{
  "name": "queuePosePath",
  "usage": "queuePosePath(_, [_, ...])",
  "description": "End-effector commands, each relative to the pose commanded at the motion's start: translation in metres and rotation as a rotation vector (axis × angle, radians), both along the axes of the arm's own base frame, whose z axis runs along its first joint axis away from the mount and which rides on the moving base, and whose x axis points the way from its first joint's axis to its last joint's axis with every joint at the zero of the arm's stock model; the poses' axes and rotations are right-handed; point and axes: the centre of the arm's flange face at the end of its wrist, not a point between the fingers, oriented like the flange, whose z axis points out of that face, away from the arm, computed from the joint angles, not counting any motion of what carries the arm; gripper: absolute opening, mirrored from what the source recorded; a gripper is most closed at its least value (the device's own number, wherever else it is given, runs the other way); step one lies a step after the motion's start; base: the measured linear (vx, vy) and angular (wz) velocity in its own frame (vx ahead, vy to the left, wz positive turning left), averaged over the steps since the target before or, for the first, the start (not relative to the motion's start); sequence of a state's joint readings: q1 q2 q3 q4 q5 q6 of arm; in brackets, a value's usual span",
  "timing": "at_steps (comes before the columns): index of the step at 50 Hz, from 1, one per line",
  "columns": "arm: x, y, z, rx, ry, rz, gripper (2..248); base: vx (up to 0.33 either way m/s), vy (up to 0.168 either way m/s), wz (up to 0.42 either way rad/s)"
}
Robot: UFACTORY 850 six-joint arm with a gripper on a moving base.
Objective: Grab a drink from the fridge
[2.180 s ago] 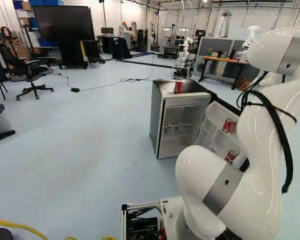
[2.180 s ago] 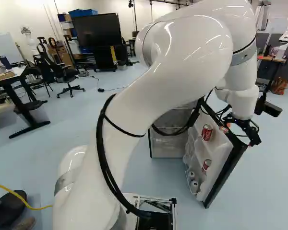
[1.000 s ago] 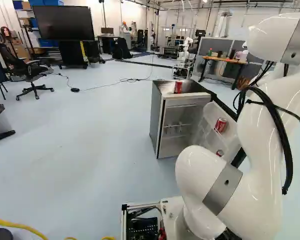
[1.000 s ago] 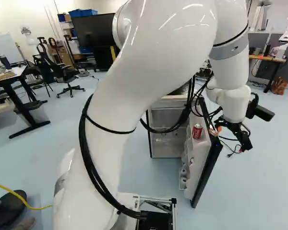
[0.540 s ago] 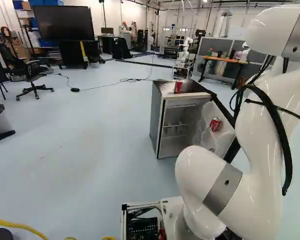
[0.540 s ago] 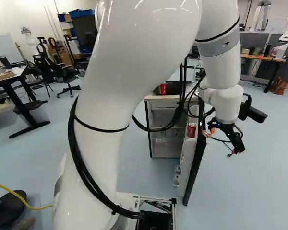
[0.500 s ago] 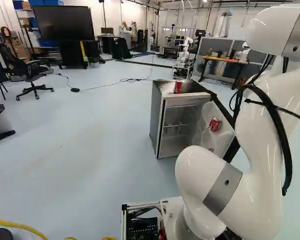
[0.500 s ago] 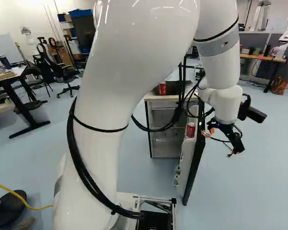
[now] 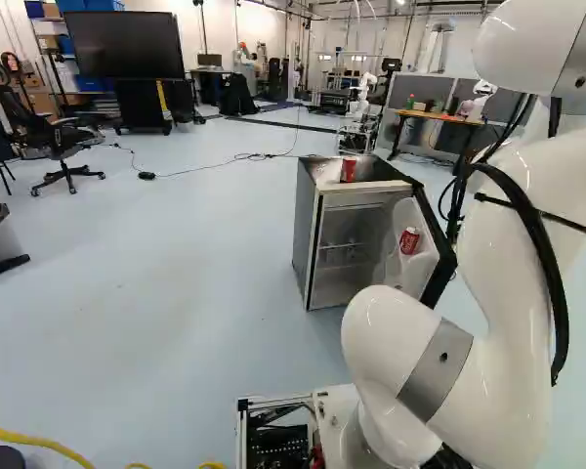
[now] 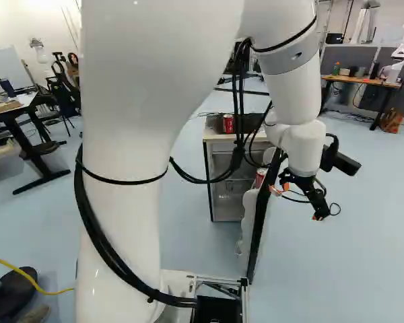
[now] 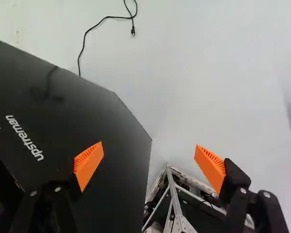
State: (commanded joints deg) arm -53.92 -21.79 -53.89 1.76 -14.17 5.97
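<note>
The gripper (image 11: 149,147) is standing wide open, gripping nothing, beside the door (image 11: 82,116), on its outer side. One can (image 9: 409,240) is sitting inside the door; a second can (image 9: 348,169) is standing beyond it, atop the fridge (image 9: 306,234). Closing the door is seemingly the step, so slow pressing near its free edge should be sparing the inner can. The left base view is showing the door's inside, the wrist view only its outside.
</note>
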Motion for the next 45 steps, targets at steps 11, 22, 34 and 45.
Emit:
queuePosePath(11, [-0.007, 0.020, 0.000, 0.012, 0.009, 0.013, 247, 0.000, 0.000, 0.000])
queuePosePath(22, [-0.010, 0.041, 0.001, 0.017, 0.013, 0.032, 247, 0.000, 0.000, 0.000])
queuePosePath(34, [-0.008, 0.062, 0.001, 0.008, 0.011, 0.068, 247, 0.000, 0.000, 0.000])
queuePosePath(45, [-0.005, 0.080, 0.002, -0.004, 0.007, 0.107, 247, 0.000, 0.000, 0.000])
